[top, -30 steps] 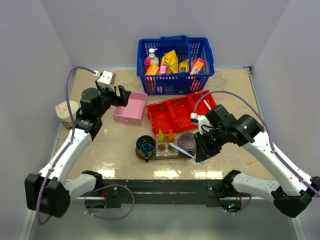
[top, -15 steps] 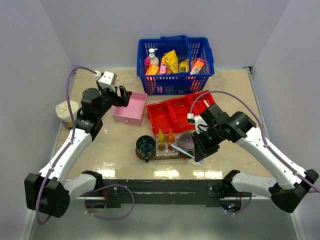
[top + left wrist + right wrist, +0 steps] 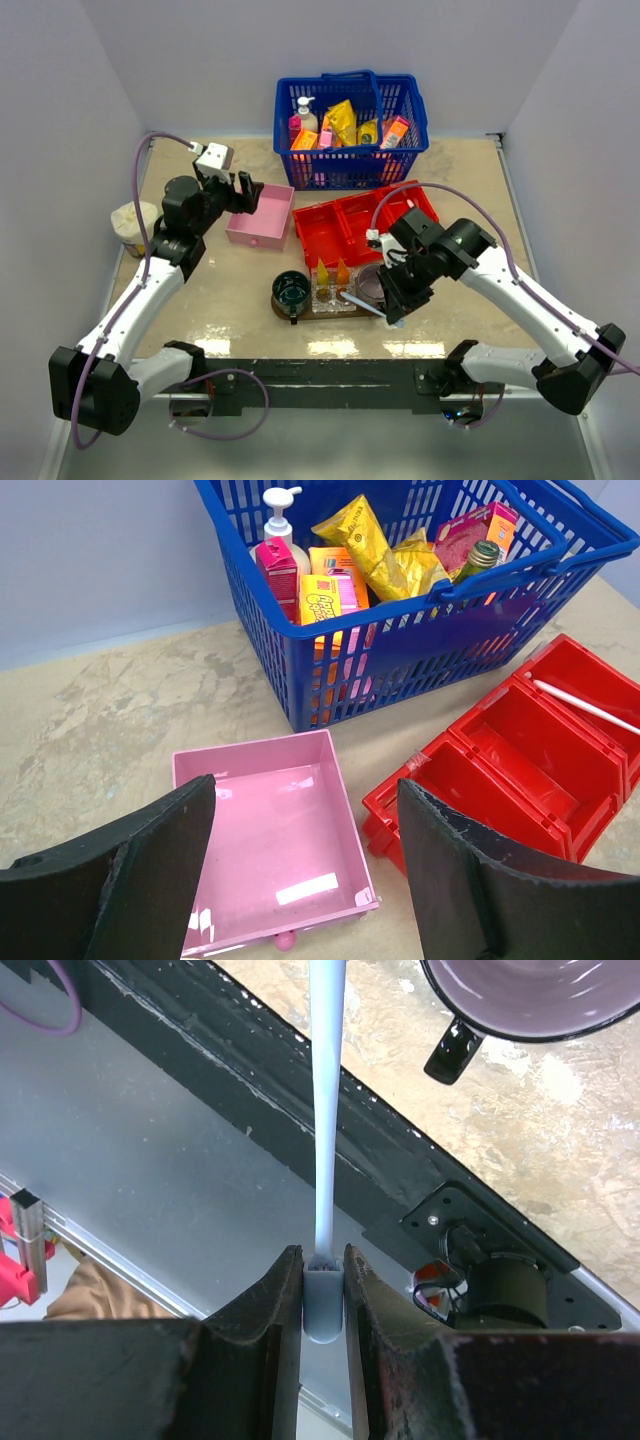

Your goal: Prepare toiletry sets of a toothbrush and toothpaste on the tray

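The job looks about half done. The tray [image 3: 318,311] sits by the near edge of the bench [image 3: 230,290], about midway along it. On it stand two toothpaste tubes [image 3: 322,272] side by side, between a green cup [image 3: 291,290] and a purple cup [image 3: 375,281].

The right fingers [image 3: 275,1300] are clenched on the head end of a toothbrush [image 3: 360,301]. Its shaft slants out over the near rim of the tray, in front of the purple cup. Whether its tip touches anything cannot be told.

A second toothbrush [image 3: 585,705] lies in the end compartment of the red bin [image 3: 500,770] in the middle of the bench, not yet fetched.

The left fingers [image 3: 150,870] are spread wide and hold nothing. They hang above the pink box [image 3: 265,830], which sits left of the red bin and in front of the blue basket [image 3: 400,650] at the far edge.

What seems left is to set down the held brush beside one tube, then bring the other brush over to the second tube.
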Tool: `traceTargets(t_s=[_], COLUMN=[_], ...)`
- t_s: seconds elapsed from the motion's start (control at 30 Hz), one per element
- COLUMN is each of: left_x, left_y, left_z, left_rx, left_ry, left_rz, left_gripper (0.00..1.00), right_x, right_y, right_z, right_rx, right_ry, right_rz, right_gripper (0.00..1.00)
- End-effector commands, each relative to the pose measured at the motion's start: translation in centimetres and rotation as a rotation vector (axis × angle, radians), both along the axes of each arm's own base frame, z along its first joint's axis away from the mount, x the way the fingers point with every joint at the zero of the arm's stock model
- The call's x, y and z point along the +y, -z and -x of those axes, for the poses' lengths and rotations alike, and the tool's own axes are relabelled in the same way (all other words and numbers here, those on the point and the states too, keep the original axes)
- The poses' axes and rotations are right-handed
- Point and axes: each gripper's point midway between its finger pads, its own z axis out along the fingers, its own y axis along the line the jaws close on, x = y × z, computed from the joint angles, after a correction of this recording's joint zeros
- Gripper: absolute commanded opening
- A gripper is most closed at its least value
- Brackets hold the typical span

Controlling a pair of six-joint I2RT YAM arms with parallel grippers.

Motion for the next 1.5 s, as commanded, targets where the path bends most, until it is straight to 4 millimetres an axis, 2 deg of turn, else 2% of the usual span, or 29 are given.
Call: traceTargets(t_s=[0.0,0.6,1.47], left_x=[-0.4,-0.5,-0.6], left_y=[-1.1,-1.4,-1.2], left_z=[0.1,0.2,0.2], left_rx=[-0.04,-0.047,-0.04], left_ry=[0.022,0.025,0.031], left_rz=[0.007,0.01,0.011], left_gripper=[0.77,0.77,0.77], right_x=[-0.6,0.6,3.2], right_y=[-0.2,-0.2,1.3], right_z=[-0.2,-1.9,-4.0], right_rx=[-0.02,-0.034,-0.028], right_ry=[-0.015,-0.03,-0.053], right_rz=[0.037,0.05,0.021], right_gripper=[0.0,0.0,0.0])
